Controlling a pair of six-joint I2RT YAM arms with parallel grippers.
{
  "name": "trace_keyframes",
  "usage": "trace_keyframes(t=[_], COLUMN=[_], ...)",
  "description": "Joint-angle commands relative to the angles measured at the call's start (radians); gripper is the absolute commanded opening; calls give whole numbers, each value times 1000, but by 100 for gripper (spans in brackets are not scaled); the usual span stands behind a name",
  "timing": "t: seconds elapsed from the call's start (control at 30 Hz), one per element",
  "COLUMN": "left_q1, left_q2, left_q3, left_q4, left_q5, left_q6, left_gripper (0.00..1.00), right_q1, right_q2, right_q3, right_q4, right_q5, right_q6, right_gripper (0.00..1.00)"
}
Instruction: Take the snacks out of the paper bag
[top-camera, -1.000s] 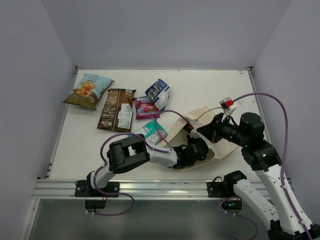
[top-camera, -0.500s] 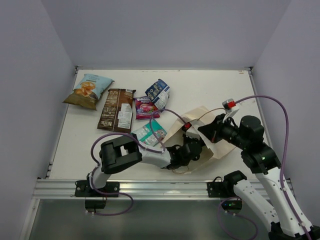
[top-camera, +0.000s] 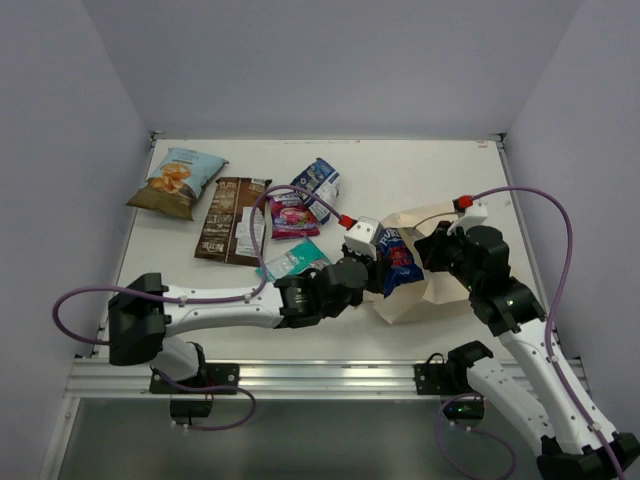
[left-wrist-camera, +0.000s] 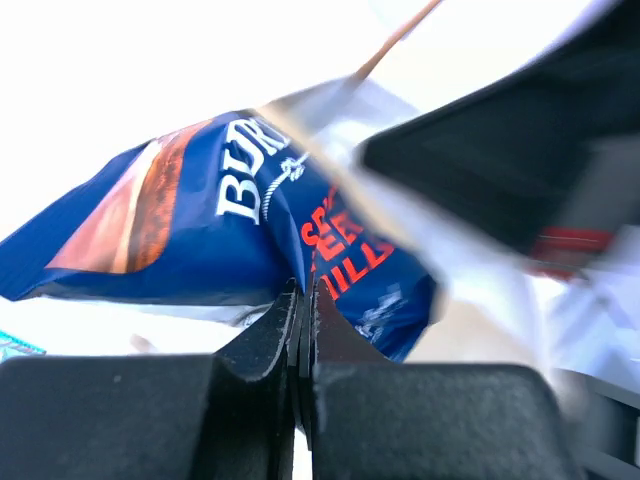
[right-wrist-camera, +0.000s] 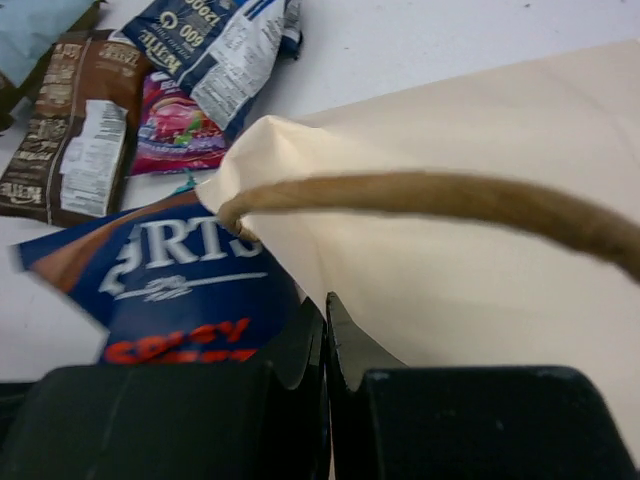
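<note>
My left gripper (top-camera: 381, 267) is shut on a blue-and-white snack packet (top-camera: 399, 260) and holds it at the mouth of the beige paper bag (top-camera: 435, 285). In the left wrist view the jaws (left-wrist-camera: 303, 296) pinch the lower edge of that packet (left-wrist-camera: 200, 225). My right gripper (top-camera: 433, 246) is shut on the bag's upper edge; in the right wrist view it (right-wrist-camera: 326, 306) grips the paper (right-wrist-camera: 480, 270) beside the cord handle (right-wrist-camera: 450, 196). The chip bag (top-camera: 178, 181), the dark brown packet (top-camera: 233, 218), the magenta packet (top-camera: 291, 214), the other blue-and-white packet (top-camera: 317, 186) and the teal packet (top-camera: 295, 260) lie on the table.
The five loose packets lie in a group on the left half of the white table (top-camera: 400, 170). Purple cables loop over both arms. Walls close the table at the back and on both sides. A metal rail (top-camera: 320, 375) runs along the near edge.
My left gripper has risen up out of the bag, bringing the blue-and-white packet into the open. The left arm has stretched out flat. The bag mouth has come down a little.
</note>
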Motion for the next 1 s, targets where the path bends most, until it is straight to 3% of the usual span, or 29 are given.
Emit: trace_keyframes(t=[0.0,0.17,0.33,0.43,0.77,0.97], left_q1=[0,0,29,120,622,1025], left_q2=[-87,-191,-314,-414,-716,-785], left_q3=[-1,-7,5,-21,-239,-352], left_q4=[-68,-159,-402,-502,-687,-656], left_q5=[92,161,5,-11,-199,-104], left_q6=[-20,-64,-70,-86,-97,38], left_gripper=[0,0,0,0,0,0], right_q1=[-5,-5,-6,-6,-6,-6], right_q2=[27,68,71,67,27,33], right_q3=[-1,-4,-8,-1,51,73], right_q4=[-26,-26,-29,-44,-52,-49], right_q5=[126,204,272,278,137,38], right_q6=[-1,17,23,33,25,13], right_gripper=[0,0,0,0,0,0])
